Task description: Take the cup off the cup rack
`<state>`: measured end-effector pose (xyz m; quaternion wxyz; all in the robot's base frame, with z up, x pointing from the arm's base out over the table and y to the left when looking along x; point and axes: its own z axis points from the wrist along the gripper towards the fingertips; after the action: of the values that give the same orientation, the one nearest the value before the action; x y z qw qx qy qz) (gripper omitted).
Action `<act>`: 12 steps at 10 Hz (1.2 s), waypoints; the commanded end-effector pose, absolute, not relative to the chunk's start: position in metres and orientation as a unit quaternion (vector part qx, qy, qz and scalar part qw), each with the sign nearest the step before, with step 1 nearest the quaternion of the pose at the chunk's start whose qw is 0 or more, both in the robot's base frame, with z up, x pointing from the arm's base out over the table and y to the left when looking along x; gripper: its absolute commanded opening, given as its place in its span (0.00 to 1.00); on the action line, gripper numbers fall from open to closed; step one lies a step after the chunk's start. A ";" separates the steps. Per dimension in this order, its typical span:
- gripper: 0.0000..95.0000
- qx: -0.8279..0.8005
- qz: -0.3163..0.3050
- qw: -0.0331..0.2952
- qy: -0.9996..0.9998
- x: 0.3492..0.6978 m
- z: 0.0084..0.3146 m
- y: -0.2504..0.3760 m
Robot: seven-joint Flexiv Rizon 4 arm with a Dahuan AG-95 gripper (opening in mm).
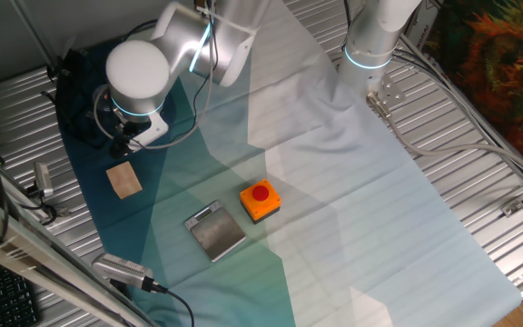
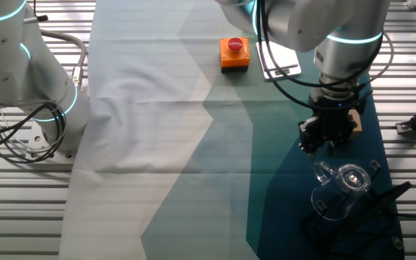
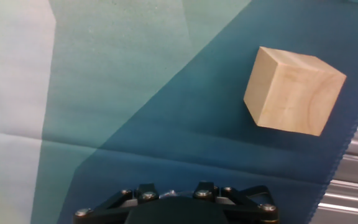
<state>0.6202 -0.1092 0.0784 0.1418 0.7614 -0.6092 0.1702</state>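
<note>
The cup (image 2: 343, 182) is clear glass with a side handle. It sits tilted on the black cup rack (image 2: 370, 217) at the near right of the other fixed view. My gripper (image 2: 322, 150) hangs just above and to the left of the cup's rim, close to it; I cannot tell whether it touches the cup. In one fixed view the gripper (image 1: 121, 141) is at the edge of the rack (image 1: 78, 86) and the cup is hidden. The hand view shows the gripper's two fingers at the bottom edge, with a gap between them.
A wooden block (image 3: 294, 90) lies on the dark blue cloth beside the gripper, also in one fixed view (image 1: 123, 179). An orange box with a red button (image 1: 260, 200) and a grey metal plate (image 1: 214, 229) lie mid-table. A second arm (image 1: 370, 45) stands at the far side.
</note>
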 end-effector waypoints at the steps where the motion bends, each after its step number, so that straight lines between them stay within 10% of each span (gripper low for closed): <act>1: 0.40 0.763 0.170 0.140 -0.607 0.617 0.079 -0.116; 12: 0.40 0.770 0.178 0.134 -0.598 0.626 0.074 -0.126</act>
<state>0.6256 -0.1262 0.0735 0.1341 0.7706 -0.5973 0.1773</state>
